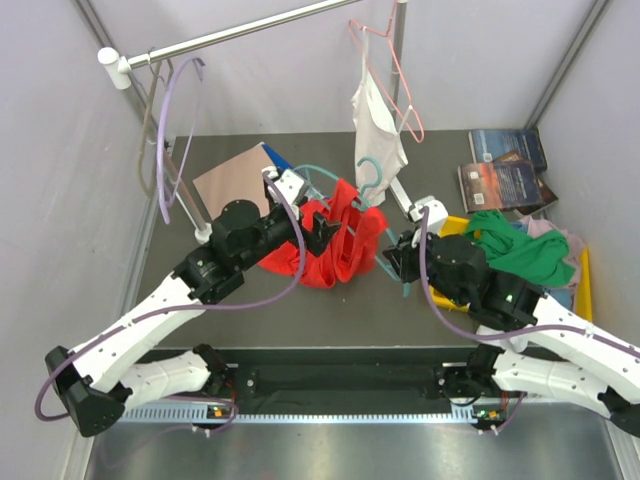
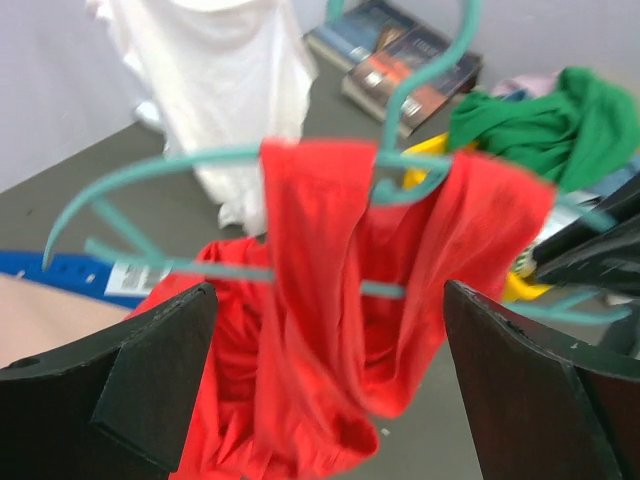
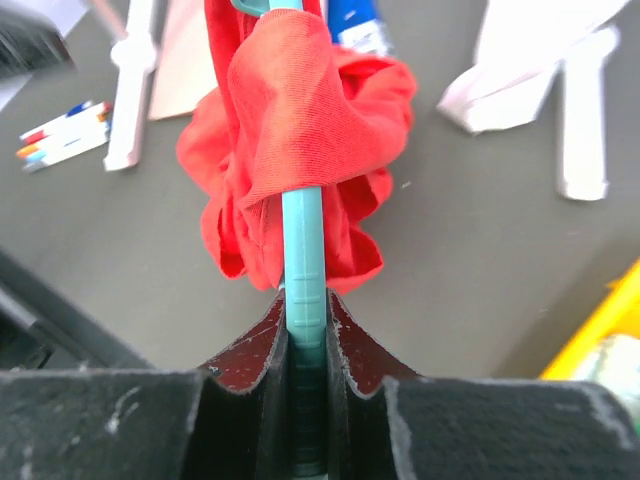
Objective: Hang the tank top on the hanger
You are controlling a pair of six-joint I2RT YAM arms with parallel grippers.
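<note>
Red fabric first: the tank top (image 2: 330, 300) is slung over the teal hanger (image 3: 303, 250) in the middle of the counter (image 1: 250, 310), bunched in thick folds, not spread along the arms. One strap seems looped over the bar, and the rest sags toward the counter; I cannot tell whether the lowest folds touch it. The hanger's long axis runs roughly left to right between my two arms, hook pointing up and far. My right gripper (image 3: 303, 340) is pinched tight on the hanger's right end, with the cloth starting just beyond its fingertips along that same bar. My left gripper (image 2: 325, 330) stands spread wide, holding nothing, facing the garment from the left, with the red folds framed between its fingers and just ahead of them. I judge the left arm is the one free to work. Its reach goes rightward along the bar, toward the bunched fabric that needs drawing out over the left arm of the hanger.
</note>
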